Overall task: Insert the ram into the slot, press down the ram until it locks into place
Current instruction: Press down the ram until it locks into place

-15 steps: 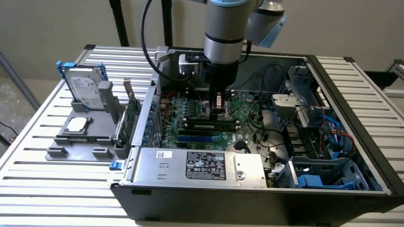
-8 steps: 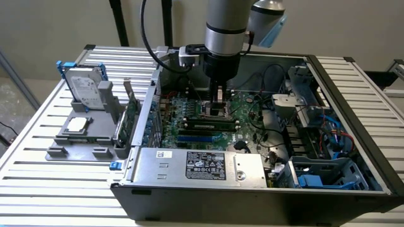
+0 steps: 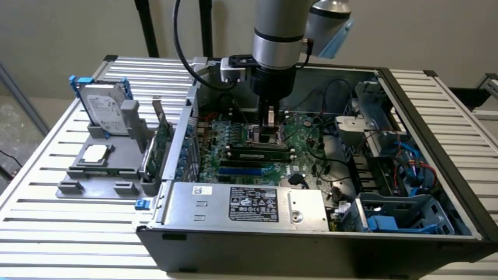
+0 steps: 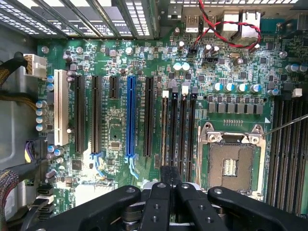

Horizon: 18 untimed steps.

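Observation:
In the exterior view the ram (image 3: 260, 153), a thin green stick with black chips, stands on edge in a black slot (image 3: 233, 156) on the motherboard, between the processor socket and the blue slot. My gripper (image 3: 269, 123) hangs just above the board behind the ram, over the socket, apart from the stick. In the wrist view my gripper (image 4: 171, 175) is shut, its dark fingers (image 4: 163, 180) pressed together with nothing between them. They point along a group of parallel black slots (image 4: 183, 125). There I cannot tell which slot holds the ram.
The open case's walls (image 3: 420, 122) surround the motherboard (image 4: 115, 125). A power supply (image 3: 249, 204) sits at the front, with cables and a drive cage (image 3: 404, 213) on the exterior view's right. A grey fixture (image 3: 101, 157) with a hard drive stands outside on the left. The open processor socket (image 4: 231, 163) lies beside the slots.

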Motion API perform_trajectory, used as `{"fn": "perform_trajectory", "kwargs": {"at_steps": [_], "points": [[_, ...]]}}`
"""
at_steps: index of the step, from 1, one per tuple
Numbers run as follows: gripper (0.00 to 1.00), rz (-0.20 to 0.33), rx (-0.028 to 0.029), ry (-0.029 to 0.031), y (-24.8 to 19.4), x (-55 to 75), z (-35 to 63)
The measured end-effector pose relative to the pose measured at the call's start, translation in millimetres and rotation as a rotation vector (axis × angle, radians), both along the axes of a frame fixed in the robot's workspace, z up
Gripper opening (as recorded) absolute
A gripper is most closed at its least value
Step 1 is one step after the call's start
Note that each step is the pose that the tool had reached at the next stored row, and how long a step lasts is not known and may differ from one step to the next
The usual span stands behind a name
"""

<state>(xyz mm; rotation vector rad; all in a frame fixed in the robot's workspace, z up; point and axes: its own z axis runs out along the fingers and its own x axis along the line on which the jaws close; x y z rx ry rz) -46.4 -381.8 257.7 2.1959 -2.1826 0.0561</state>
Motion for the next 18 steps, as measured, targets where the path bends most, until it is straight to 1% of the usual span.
{"fn": "perform_trajectory", "kwargs": {"at_steps": [18], "points": [[0.11, 0.000, 0.0000, 0.0000, 0.0, 0.0, 0.0]]}}
